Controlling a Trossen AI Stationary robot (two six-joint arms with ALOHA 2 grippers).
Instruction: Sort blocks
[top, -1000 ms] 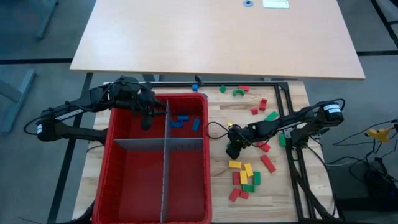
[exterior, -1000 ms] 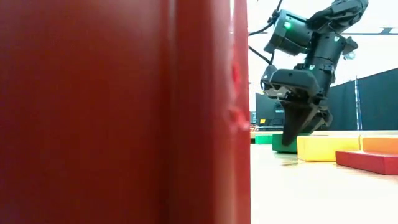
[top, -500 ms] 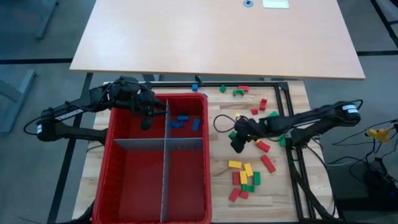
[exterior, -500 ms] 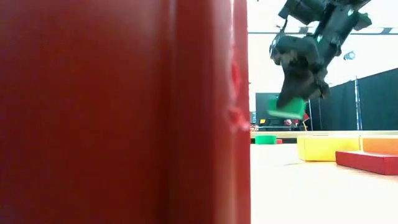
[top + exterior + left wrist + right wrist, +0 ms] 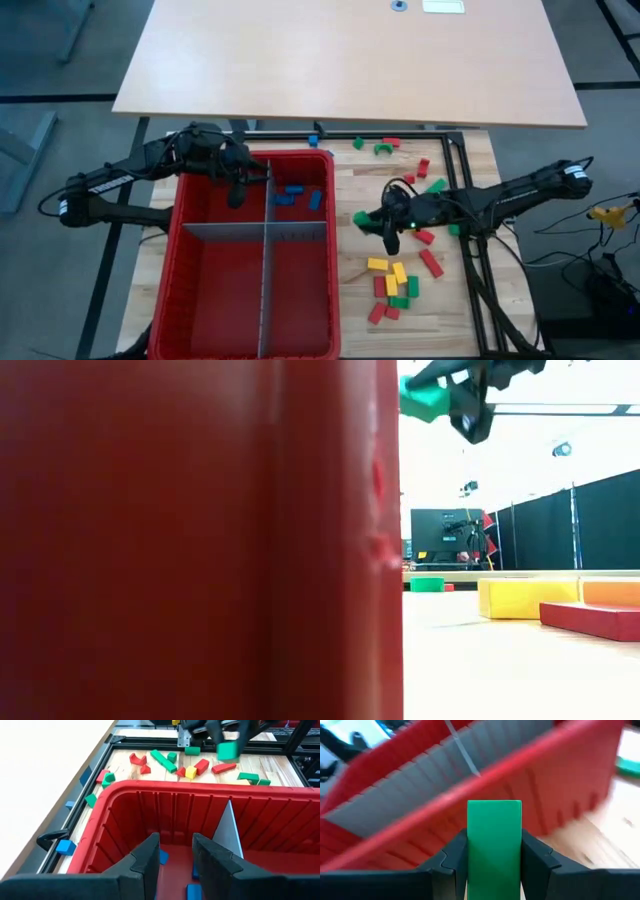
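Note:
My right gripper is shut on a green block and holds it in the air just right of the red bin; the low view shows the green block high above the table. Red, green and yellow blocks lie loose on the wood right of the bin. A few blue blocks lie in the bin's far right compartment. My left gripper hangs open over the bin's far left compartment, with nothing between its fingers. My right gripper pinches the green block between its two fingers, one on each of two opposite sides. The fingers come roughly level from the table's right, pointing at the bin. The block's free end sticks out past the fingertips, lifted clear of the table.
Grey dividers split the bin into compartments. More blocks lie scattered at the far right, and one blue block sits by the far frame rail. Black frame rails run along the table's right side.
My right gripper, shut on the green block, has lifted it off the table and carried it up and toward the red bin, tipping from pointing down to pointing at the bin. The block now hangs well clear of the wood.

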